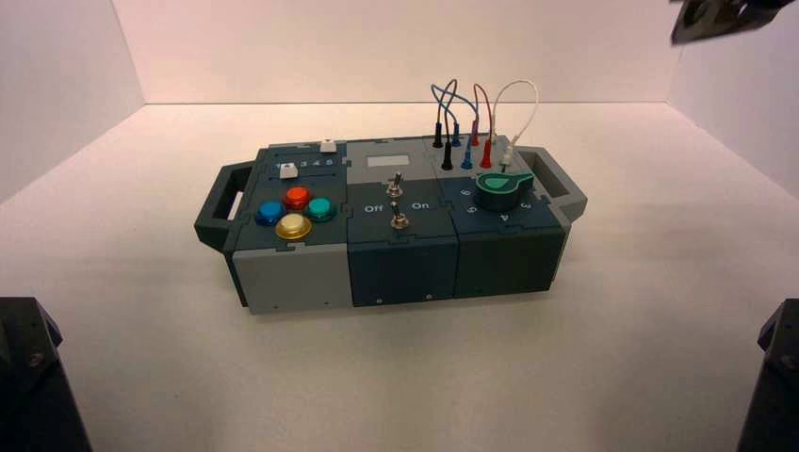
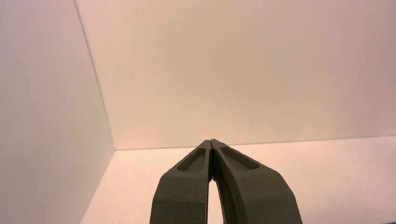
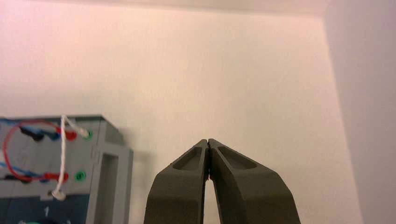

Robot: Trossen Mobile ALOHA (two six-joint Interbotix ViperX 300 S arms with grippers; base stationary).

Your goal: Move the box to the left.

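The box (image 1: pixel 396 235), long, dark teal and grey, stands in the middle of the white table, slightly turned. It has a handle at the left end (image 1: pixel 221 212) and one at the right end (image 1: pixel 561 184), coloured buttons (image 1: pixel 294 212), toggle switches (image 1: pixel 399 202), a green knob (image 1: pixel 502 188) and plugged wires (image 1: pixel 471 118). My right gripper (image 3: pixel 208 141) is shut and empty, raised beside the box's right end (image 3: pixel 100 140). A dark part of that arm shows in the high view's top right corner (image 1: pixel 725 17). My left gripper (image 2: pixel 211 142) is shut and empty, facing the white walls' corner, away from the box.
White walls (image 1: pixel 57 66) enclose the table at the left, back and right. Dark arm bases stand at the front left (image 1: pixel 28 377) and front right (image 1: pixel 773 377). Bare table (image 1: pixel 122 282) lies to the left of the box.
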